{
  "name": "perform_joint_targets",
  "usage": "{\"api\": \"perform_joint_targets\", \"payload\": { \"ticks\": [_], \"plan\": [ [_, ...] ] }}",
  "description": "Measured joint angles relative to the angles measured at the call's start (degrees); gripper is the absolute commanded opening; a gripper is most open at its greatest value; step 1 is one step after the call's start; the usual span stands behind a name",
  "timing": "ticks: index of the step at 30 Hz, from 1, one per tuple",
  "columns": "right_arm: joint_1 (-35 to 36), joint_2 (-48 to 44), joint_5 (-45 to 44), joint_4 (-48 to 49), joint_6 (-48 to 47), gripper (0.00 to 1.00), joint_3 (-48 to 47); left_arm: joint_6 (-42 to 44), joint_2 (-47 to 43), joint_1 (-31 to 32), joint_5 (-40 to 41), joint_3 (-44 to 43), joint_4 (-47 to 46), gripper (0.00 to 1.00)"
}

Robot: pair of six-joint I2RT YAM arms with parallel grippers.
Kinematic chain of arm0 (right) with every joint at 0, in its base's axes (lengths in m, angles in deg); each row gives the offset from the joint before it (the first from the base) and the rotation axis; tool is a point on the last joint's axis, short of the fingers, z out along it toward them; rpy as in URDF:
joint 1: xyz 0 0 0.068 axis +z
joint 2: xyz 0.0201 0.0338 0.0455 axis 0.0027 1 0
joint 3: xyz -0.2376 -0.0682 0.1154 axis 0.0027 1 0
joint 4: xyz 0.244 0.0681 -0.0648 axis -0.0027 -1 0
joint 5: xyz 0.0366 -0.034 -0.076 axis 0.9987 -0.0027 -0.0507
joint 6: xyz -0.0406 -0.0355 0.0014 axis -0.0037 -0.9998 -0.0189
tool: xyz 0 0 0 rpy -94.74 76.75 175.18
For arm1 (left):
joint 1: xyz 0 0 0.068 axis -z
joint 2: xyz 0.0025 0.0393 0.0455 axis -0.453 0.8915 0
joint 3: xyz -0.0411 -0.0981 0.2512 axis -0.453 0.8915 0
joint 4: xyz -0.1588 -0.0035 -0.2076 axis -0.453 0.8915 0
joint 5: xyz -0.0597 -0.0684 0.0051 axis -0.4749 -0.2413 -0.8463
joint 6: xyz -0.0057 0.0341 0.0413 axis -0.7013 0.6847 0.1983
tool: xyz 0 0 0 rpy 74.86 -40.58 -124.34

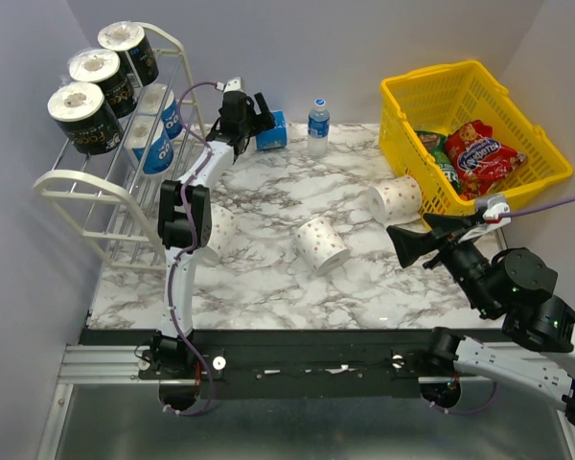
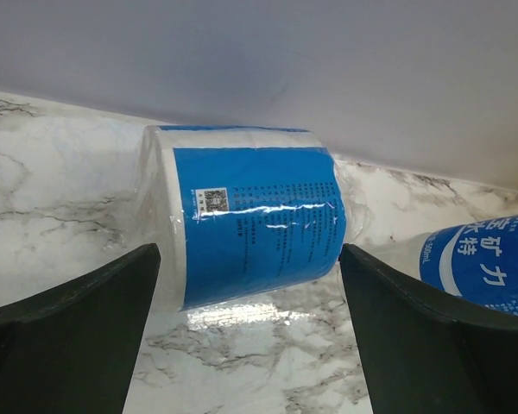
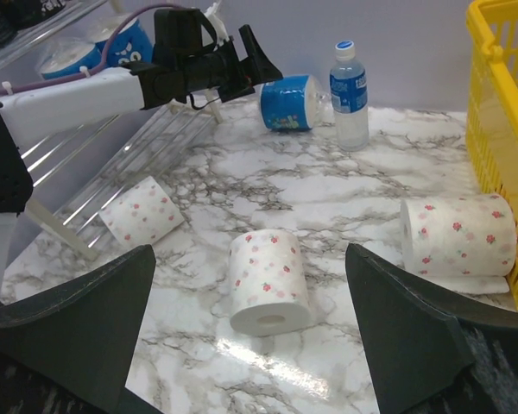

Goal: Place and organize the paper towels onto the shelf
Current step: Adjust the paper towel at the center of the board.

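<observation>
1. The shelf [image 1: 77, 174] is white.
2. Its top rolls [image 1: 84, 117] are black-wrapped with white ends; its lower rolls [image 1: 156, 144] are blue.
3. The far roll [image 2: 250, 220] is blue, white-edged.
4. Three loose rolls [image 3: 268, 280]: white with reddish dots.
5. The table [image 1: 268, 192]: white marble, grey veins.
6. The basket [image 1: 431, 81] is yellow; the bottle [image 1: 317, 125] is clear, blue-labelled.

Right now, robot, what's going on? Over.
Left jaws open, facing blue-wrapped paper towel roll. Right jaws open, empty. Clear plastic water bottle close beside roll.
</observation>
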Motion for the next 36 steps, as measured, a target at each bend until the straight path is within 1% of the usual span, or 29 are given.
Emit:
{"api": "perform_joint_targets", "payload": {
  "ticks": [4,15,20,22,23,31,34,36],
  "plan": [
    [0.0,-0.4,-0.1,0.2,-0.4,1.00,0.3,-1.8,1.1,0.0,-1.5,0.0,-1.5,0.95],
    [0.0,-0.4,-0.8,0.8,-2.2,1.00,0.6,-4.1,4.7,0.0,-1.4,-0.8,-2.6,0.96],
    [0.0,-0.2,-1.0,1.3,-3.4,1.00,0.9,-4.5,4.7,0.0,-1.6,-0.6,-6.2,0.95],
    [0.0,-0.1,-1.2,1.8,-3.9,1.00,1.2,-4.8,4.9,0.0,-1.9,-0.5,-7.6,0.96],
    [0.0,0.0,-1.2,2.0,-4.2,1.00,1.3,-5.1,5.2,0.0,-2.1,-0.5,-8.4,0.98],
    [0.0,0.3,-1.9,3.9,-7.0,1.00,1.9,-7.7,8.3,0.0,-2.4,-0.9,-11.2,0.98],
    [0.0,0.3,-2.1,5.0,-8.2,1.00,2.3,-8.2,8.9,0.0,-2.3,-1.2,-11.4,0.97],
    [0.0,0.3,-2.2,5.5,-8.7,1.00,2.6,-8.6,9.2,0.0,-2.3,-1.9,-11.5,0.94]
  ]
}}
